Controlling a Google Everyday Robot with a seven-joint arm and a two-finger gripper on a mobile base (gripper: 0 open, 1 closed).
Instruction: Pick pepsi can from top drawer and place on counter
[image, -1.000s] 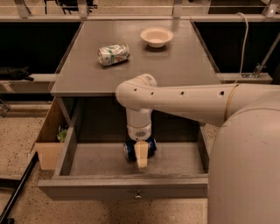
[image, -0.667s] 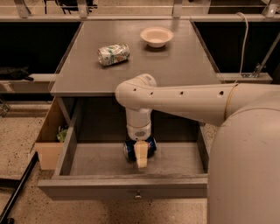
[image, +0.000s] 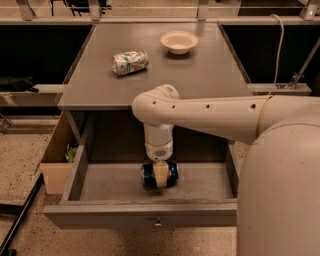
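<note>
I judge the grasp step is in hand: the gripper (image: 161, 178) is low in the top drawer (image: 100, 214), over the pepsi can (image: 148, 176) lying on its side; whether it grips, I cannot tell. Next it should lift, then carry toward 12 o'clock onto the counter (image: 200, 75)

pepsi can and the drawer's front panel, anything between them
Nothing: the camera view shows bare drawer floor between pepsi can and front panel. The gripper is at the can.
</note>
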